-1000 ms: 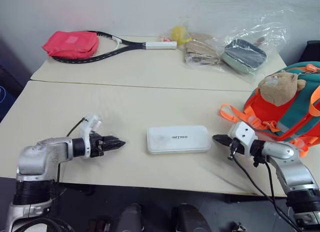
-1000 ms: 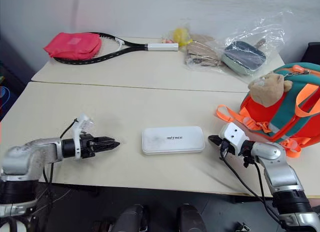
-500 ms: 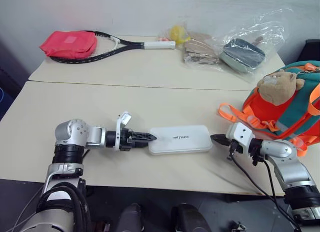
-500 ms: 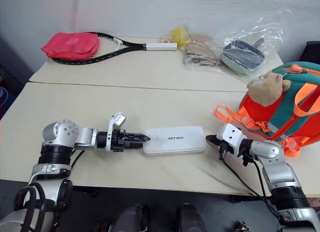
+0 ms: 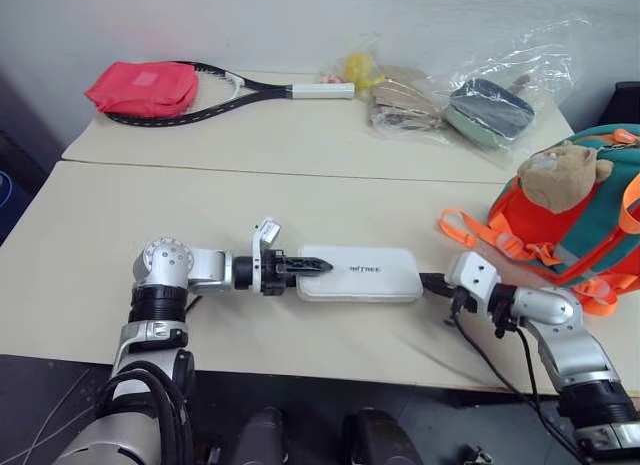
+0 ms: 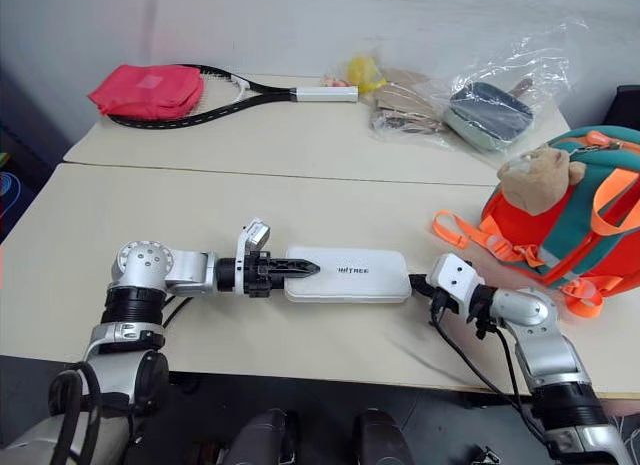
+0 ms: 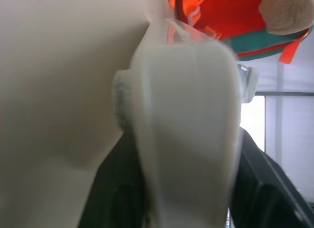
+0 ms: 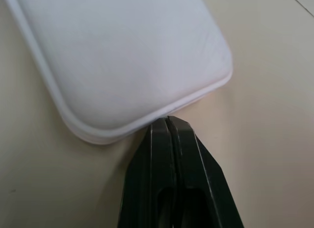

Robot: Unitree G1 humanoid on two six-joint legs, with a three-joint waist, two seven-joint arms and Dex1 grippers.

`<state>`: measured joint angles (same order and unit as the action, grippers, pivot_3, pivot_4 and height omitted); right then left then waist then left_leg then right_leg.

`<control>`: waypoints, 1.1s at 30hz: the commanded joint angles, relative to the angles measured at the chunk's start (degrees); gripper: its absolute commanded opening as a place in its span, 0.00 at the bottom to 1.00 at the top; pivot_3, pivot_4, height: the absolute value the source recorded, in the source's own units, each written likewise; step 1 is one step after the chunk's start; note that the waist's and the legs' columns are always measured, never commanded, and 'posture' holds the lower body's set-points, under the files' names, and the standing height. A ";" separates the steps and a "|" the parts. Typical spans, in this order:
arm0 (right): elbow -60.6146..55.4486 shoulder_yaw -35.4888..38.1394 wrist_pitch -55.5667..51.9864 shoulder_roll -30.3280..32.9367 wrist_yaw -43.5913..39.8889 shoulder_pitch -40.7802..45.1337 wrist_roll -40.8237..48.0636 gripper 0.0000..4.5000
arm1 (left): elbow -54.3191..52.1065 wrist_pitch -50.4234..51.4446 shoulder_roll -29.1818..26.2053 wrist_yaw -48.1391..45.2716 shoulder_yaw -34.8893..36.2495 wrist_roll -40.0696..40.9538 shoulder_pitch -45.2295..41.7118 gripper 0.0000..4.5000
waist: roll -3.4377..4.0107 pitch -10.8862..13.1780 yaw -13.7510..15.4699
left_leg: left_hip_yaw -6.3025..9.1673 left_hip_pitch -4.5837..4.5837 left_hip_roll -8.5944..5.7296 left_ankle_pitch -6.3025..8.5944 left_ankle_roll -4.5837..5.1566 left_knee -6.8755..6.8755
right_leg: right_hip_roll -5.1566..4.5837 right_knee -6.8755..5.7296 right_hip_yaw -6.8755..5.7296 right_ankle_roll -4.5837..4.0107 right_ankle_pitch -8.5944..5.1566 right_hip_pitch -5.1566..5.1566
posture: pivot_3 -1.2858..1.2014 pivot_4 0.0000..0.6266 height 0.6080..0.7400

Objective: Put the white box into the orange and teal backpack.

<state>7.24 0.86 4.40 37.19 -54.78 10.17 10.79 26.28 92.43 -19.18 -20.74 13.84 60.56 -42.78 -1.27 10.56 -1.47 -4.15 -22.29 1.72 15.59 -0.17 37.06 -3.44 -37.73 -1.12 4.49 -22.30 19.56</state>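
Left gripper (image 5: 318,268) moved onto flat white box (image 5: 375,275) (lettered)

Flat white rectangular box (image 5: 358,274) lies on the beige bench (image 5: 300,205), between both jaws: left jaws straddle its left end, right jaws abut its right end. Orange and teal backpack (image 5: 575,220) right of right jaws.
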 commanded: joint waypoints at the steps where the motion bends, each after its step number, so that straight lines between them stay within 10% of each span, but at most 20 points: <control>1: -6.52 5.19 -0.24 -0.69 -1.26 -4.48 7.94 0.08 | -7.74 0.07 -0.53 -0.89 1.00 6.16 2.29 0.29 | 0.00 0.00 0.02 | 0.00 -0.02 0.00 0.00 0.00 -0.03 | 0.00 0.00 0.00 0.00 0.00 0.02 | 0.52 0.24 1.00; 14: -19.59 38.73 -6.13 -5.01 8.85 -37.87 19.74 0.99 | -39.30 -33.17 -20.61 -32.16 -3.42 -7.23 23.64 0.29 | 0.06 0.02 0.03 | -0.03 0.19 -0.07 -0.10 -0.23 -0.95 | 0.04 0.76 0.04 -0.07 -0.02 -0.21 | 0.52 0.24 1.00; 27: 3.43 33.68 -4.56 5.60 5.08 -9.88 18.15 0.99 | -37.98 -41.66 -24.00 -37.49 -4.82 -13.38 29.78 0.29 | 0.19 0.06 -0.33 | -0.20 0.17 -0.02 -0.15 -0.02 -1.06 | 0.01 0.62 0.16 -0.12 0.00 0.03 | 0.52 0.24 1.00; 33: 10.28 26.57 -12.54 7.87 -0.50 5.86 20.43 0.63 | -39.41 -42.59 -24.98 -36.12 -1.17 -12.67 32.48 0.29 | 0.29 0.13 -0.29 | -0.21 0.12 -0.03 -0.19 0.08 -0.92 | -0.03 0.52 0.16 -0.11 0.00 0.07 | 0.52 0.24 1.00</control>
<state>17.57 27.38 -6.91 43.78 -54.10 14.94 29.83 -11.06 50.60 -43.51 -57.18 9.64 46.92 -10.54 -0.98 10.69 -1.76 -4.35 -22.17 1.69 15.41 -0.05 36.15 -3.47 -37.23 -0.97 4.38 -22.31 19.63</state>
